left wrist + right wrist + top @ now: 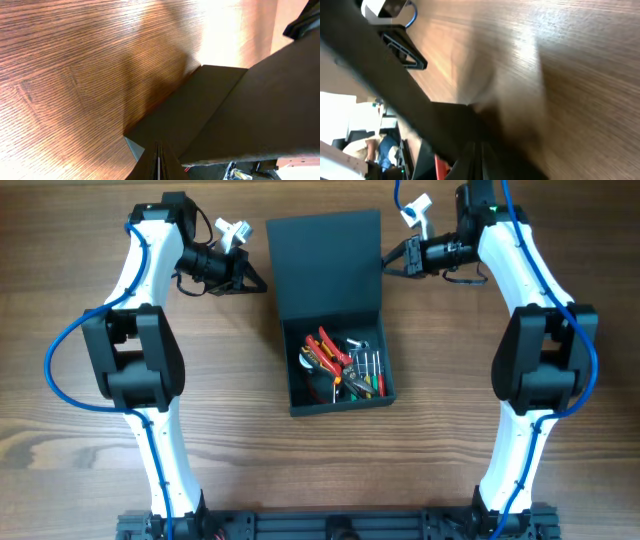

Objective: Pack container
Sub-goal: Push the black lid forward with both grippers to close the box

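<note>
The container sits mid-surface, lid open; the hand tools inside are a jumble, hard to tell apart. The left tool and right tool flank the lid, both pressed together and empty; whether they touch it is unclear.

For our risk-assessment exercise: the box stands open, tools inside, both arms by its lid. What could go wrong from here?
1. The left fingers and right fingers are shut at the lid's side edges; uneven pushing could twist the lid or skid the container.
2. The piled tools may block it closing.
</note>
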`<state>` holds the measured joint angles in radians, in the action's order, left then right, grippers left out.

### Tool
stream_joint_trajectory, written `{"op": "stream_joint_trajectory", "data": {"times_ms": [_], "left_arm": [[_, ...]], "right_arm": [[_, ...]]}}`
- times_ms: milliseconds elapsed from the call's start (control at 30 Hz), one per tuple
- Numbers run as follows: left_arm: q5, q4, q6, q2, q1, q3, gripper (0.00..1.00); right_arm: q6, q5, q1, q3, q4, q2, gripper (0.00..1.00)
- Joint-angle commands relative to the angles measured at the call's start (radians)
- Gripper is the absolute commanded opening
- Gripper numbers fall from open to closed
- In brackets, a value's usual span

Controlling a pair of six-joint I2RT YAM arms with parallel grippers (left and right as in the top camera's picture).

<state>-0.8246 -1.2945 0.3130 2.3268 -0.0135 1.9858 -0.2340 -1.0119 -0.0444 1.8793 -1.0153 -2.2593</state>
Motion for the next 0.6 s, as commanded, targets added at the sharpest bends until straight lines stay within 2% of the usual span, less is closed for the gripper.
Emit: {"op": "stream_joint_trajectory", "data": {"times_ms": [0,67,200,400,567], "left_arm": [[-0.037,-0.005,0.024,0.007,-0.006,0.026,0.04],[-0.085,-0.004,0.024,0.004,-0.006,0.026,0.04],[-0.092,-0.032,0.02,-0.014,-0.006,0.026,0.04],[-0.092,-0.127,0.02,-0.029,0.004,0.026,0.04],[-0.096,-0.174,0.02,-0.079,0.039,0.026,0.04]], "right_arm": [[-0.081,-0.018,-0.047,0.019,-0.05,0.003,0.04],[-0.08,-0.017,-0.051,0.019,-0.053,0.014,0.04],[-0.08,0.0,-0.051,0.02,-0.06,0.087,0.04],[-0.08,0.099,-0.051,0.019,-0.14,0.215,0.04],[-0.113,0.108,-0.051,0.019,-0.226,0.228,0.04]]}}
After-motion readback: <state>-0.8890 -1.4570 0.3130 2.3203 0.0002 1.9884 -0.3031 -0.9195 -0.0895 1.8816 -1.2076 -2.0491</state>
